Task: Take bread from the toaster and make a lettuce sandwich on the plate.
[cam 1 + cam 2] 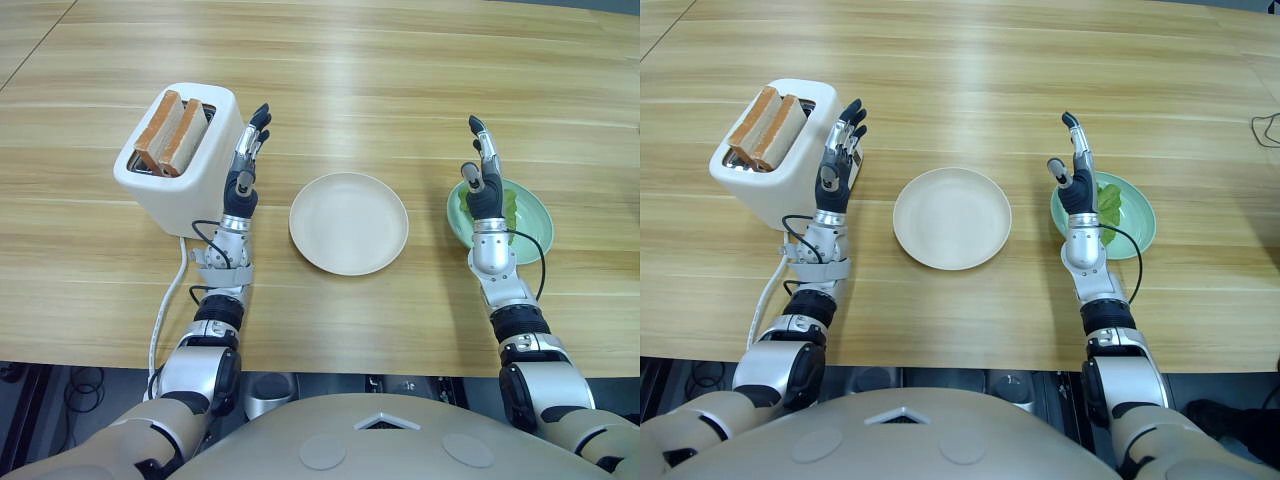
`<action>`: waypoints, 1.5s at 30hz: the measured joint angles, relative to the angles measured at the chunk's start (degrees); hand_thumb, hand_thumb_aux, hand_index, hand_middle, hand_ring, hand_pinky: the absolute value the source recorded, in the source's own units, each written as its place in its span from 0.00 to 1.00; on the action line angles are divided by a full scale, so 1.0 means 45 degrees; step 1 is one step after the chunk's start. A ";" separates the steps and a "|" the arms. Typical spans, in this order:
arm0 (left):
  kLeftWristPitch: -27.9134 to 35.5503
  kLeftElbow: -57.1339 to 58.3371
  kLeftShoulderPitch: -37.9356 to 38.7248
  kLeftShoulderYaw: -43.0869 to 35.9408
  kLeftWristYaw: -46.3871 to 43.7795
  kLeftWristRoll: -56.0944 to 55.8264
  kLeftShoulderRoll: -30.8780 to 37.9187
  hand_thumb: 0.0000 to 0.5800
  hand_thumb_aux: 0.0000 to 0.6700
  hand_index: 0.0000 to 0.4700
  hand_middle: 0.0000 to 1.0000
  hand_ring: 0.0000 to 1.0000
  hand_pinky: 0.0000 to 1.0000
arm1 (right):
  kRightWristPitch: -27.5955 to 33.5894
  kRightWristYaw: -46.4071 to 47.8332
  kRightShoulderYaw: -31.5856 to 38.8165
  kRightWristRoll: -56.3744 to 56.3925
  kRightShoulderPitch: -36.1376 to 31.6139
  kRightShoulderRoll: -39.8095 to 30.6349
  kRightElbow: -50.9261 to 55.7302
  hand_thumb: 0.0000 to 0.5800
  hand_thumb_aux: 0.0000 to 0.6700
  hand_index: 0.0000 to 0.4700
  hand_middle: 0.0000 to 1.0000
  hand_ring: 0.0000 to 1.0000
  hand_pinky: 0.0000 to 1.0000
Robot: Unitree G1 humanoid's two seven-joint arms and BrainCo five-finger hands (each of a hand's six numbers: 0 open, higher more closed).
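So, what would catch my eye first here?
Probably the white boxy toaster on the left, with two browned bread slices standing in its slots. An open left robot hand stands beside it, an open right robot hand by a pale green bowl of lettuce on the right, with a round cream plate between them.

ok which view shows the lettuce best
The right eye view: there the lettuce lies in the green bowl, partly clear of the right hand. In the left eye view that hand stands in front of it, so only strips of leaf show beside the hand.
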 measured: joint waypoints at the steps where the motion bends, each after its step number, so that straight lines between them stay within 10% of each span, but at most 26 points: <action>1: 0.0001 0.0002 0.0000 0.0000 -0.0005 -0.0002 0.0001 0.00 0.00 0.00 0.00 0.00 0.00 | 0.0000 0.0000 0.0001 -0.0002 -0.0001 0.0000 0.0004 0.00 0.00 0.00 0.00 0.00 0.00; 38: 0.0051 0.0301 -0.0069 -0.0012 -0.0540 -0.0441 -0.0044 0.00 0.00 0.00 0.00 0.00 0.00 | -0.0031 -0.0036 0.0011 -0.0130 -0.0157 -0.0025 0.0375 0.00 0.00 0.00 0.00 0.00 0.00; 45: 0.3517 -0.7445 0.2259 -0.0452 -0.4049 -0.6988 0.0553 0.00 0.00 0.00 0.00 0.00 0.00 | -0.0144 -0.0034 0.0011 -0.0130 -0.0152 -0.0084 0.0326 0.00 0.00 0.00 0.00 0.00 0.00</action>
